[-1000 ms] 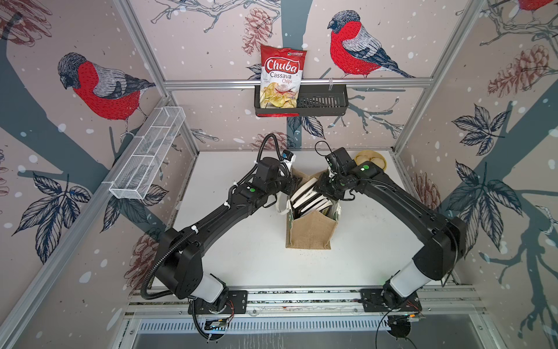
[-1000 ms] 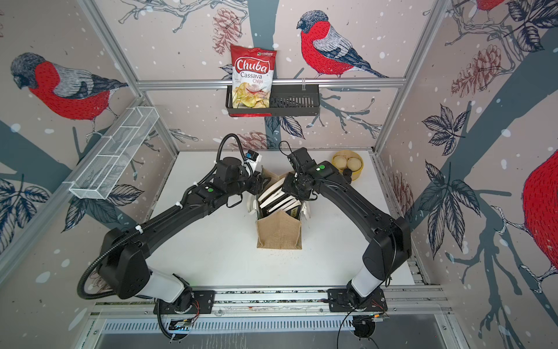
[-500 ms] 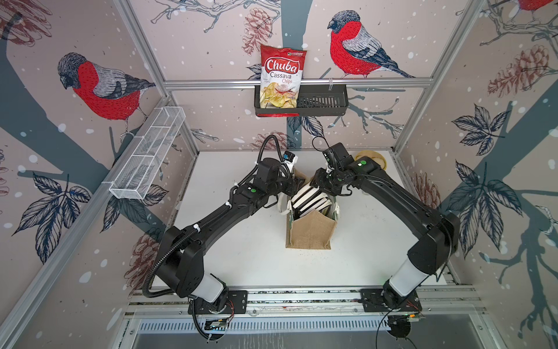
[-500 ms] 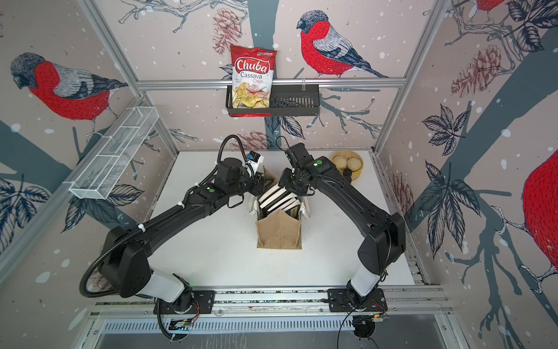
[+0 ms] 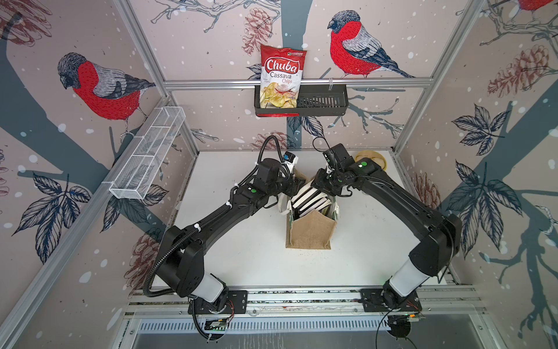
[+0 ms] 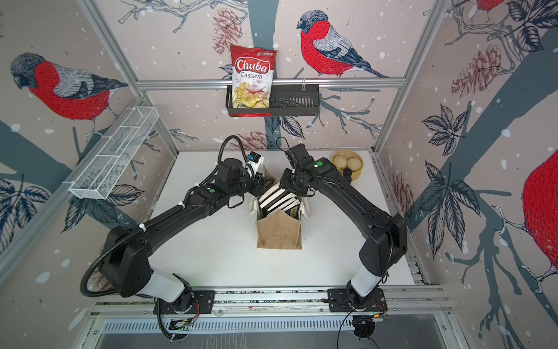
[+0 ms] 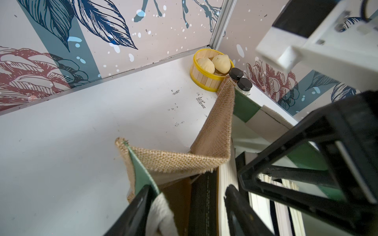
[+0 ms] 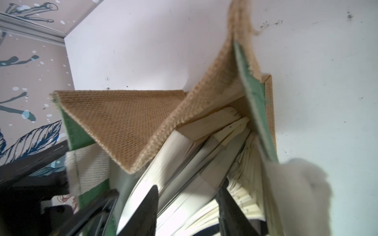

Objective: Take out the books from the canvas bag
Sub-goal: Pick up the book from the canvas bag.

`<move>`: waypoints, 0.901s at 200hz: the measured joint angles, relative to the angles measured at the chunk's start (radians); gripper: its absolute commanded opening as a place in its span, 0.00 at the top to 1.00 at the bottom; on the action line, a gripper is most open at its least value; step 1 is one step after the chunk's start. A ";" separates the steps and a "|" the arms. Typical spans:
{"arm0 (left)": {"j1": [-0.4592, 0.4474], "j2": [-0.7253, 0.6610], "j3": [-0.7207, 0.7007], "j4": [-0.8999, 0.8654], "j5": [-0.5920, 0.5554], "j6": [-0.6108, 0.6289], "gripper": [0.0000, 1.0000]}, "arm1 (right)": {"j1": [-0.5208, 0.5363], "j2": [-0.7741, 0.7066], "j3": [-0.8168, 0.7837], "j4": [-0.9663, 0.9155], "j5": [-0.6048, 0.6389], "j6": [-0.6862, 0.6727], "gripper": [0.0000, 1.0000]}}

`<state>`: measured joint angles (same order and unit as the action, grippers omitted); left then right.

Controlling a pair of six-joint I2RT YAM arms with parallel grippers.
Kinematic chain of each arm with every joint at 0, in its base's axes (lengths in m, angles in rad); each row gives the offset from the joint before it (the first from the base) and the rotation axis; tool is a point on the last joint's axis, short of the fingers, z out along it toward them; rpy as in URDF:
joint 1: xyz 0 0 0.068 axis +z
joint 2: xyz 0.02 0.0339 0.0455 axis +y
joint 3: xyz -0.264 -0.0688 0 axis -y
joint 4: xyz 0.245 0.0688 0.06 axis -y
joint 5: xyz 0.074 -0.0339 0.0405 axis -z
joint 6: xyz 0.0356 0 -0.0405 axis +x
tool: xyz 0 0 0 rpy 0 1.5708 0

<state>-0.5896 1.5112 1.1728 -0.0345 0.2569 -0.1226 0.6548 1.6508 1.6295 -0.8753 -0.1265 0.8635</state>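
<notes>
So, my L gripper (image 7: 188, 190) straddles bag (image 5: 311, 232) wall, jaws apart, can't tell if clamped. All visible books (image 5: 309, 199) sit inside bag. R gripper (image 8: 189, 185) spread round a few books, grip unclear. None out yet, afaict.

The canvas bag (image 5: 311, 235) is tan burlap with green panels and white handles; the books (image 5: 305, 197) show cream page edges. The chips bag (image 5: 282, 75) is red and white, the steamer basket (image 7: 204, 79) yellow-rimmed.
</notes>
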 measured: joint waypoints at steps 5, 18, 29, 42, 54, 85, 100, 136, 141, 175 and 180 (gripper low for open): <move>0.000 0.000 0.000 0.000 0.000 0.000 0.41 | 0.001 -0.003 -0.002 0.001 0.000 0.001 0.53; 0.000 0.000 0.000 0.000 0.002 0.000 0.42 | 0.005 -0.005 -0.008 0.001 0.000 0.002 0.55; 0.000 0.000 0.000 0.000 0.003 0.000 0.42 | 0.009 -0.003 -0.014 -0.001 0.000 0.002 0.57; 0.000 0.000 0.000 0.000 0.003 0.000 0.42 | 0.012 0.002 -0.014 -0.001 0.000 0.002 0.58; 0.000 0.000 -0.002 0.000 0.003 0.000 0.42 | 0.012 0.003 -0.014 -0.002 0.000 0.002 0.63; 0.000 0.000 -0.004 0.000 0.002 0.000 0.42 | 0.010 0.005 -0.014 -0.002 -0.002 0.003 0.64; 0.000 0.000 -0.004 0.001 0.002 0.000 0.42 | 0.010 0.013 -0.014 0.000 -0.003 0.003 0.65; 0.000 -0.001 -0.004 0.000 0.002 0.000 0.42 | 0.005 0.036 -0.013 0.018 -0.011 0.002 0.70; 0.000 -0.001 -0.004 0.000 0.002 0.000 0.41 | 0.005 0.039 -0.013 0.021 -0.011 0.002 0.72; 0.000 -0.013 -0.008 -0.002 0.000 0.000 0.41 | -0.008 0.047 -0.012 0.032 -0.023 -0.002 0.93; 0.000 -0.015 -0.009 -0.002 0.000 0.000 0.41 | -0.010 0.047 -0.012 0.032 -0.027 -0.003 0.97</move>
<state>-0.5896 1.4963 1.1637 -0.0360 0.2565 -0.1223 0.6453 1.6974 1.6173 -0.8433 -0.1532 0.8608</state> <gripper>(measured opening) 0.587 0.101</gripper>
